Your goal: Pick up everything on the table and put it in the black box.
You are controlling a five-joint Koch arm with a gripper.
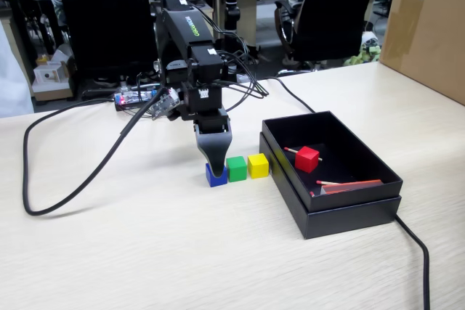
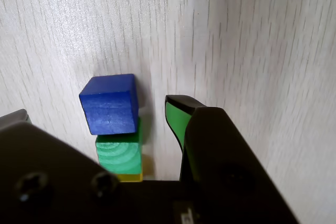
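The blue cube (image 1: 215, 176), green cube (image 1: 236, 168) and yellow cube (image 1: 258, 165) stand touching in a row on the beige table (image 1: 145, 252), left of the black box (image 1: 341, 215). The red cube (image 1: 307, 159) lies inside the box. My gripper (image 1: 213, 159) points straight down over the blue cube, its tips close to the cube's top. In the wrist view the gripper (image 2: 97, 114) is open: the blue cube (image 2: 110, 103) lies between the green-padded jaw on the right and the grey jaw tip at the left edge, touching neither. The green cube (image 2: 119, 153) and a sliver of the yellow cube (image 2: 131, 177) lie below it in that view.
Thin red-tipped sticks (image 1: 349, 183) lie in the box beside the red cube. A black cable (image 1: 43, 208) loops over the table at the left, and another cable (image 1: 418, 252) runs past the box's right corner. A big brown carton (image 1: 429, 27) stands at the far right.
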